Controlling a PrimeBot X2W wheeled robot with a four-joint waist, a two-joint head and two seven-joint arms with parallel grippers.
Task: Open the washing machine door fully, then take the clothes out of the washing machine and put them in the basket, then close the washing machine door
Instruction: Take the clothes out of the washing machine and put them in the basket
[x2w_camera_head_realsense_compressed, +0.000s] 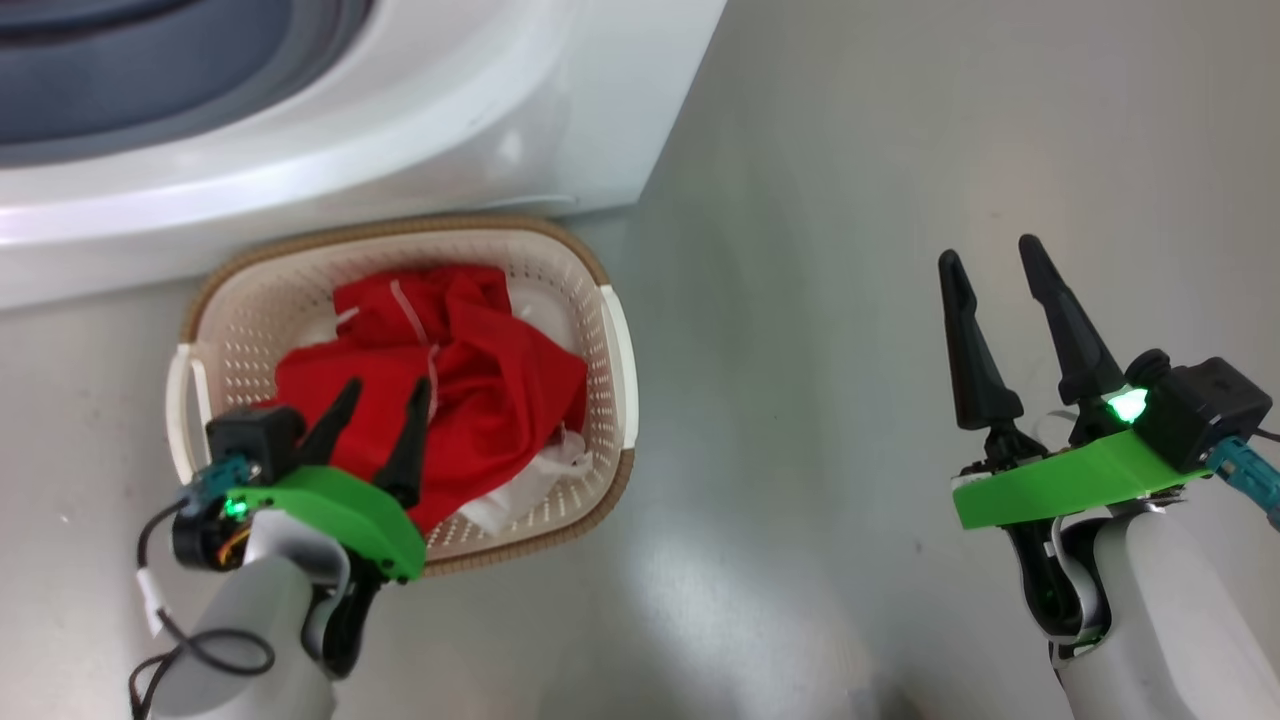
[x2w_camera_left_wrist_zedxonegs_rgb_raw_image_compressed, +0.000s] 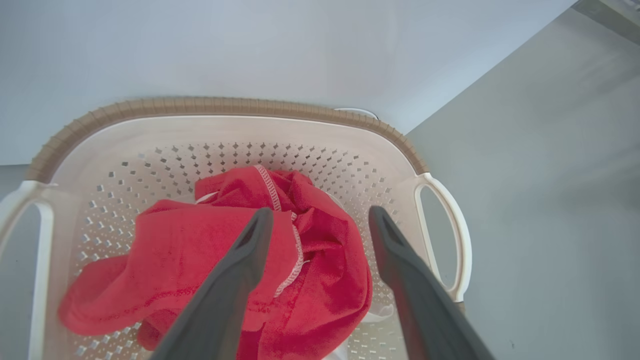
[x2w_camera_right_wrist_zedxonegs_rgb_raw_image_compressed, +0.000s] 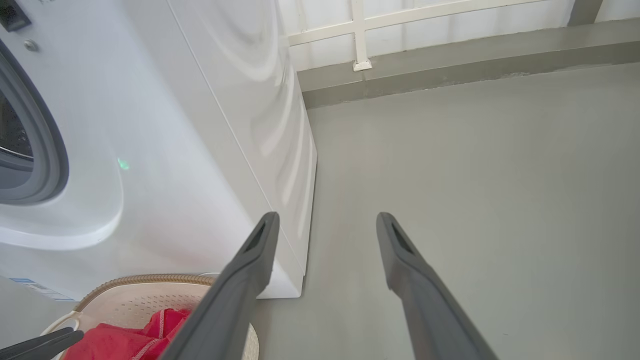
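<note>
Clothes (x2w_camera_head_realsense_compressed: 470, 380), red with some white parts, lie in a crumpled heap inside the basket (x2w_camera_head_realsense_compressed: 400, 226), which stands on the floor (x2w_camera_head_realsense_compressed: 800, 300) directly in front of the washing machine (x2w_camera_head_realsense_compressed: 400, 130), its far rim close to the white front panel. We see the left fingers (x2w_camera_head_realsense_compressed: 408, 450) spread apart over the near edge of the basket, just above the red cloth and gripping nothing. The right fingers (x2w_camera_head_realsense_compressed: 1066, 320) are also spread apart and hold nothing, over the grey floor well apart from the right side of the basket.
</note>
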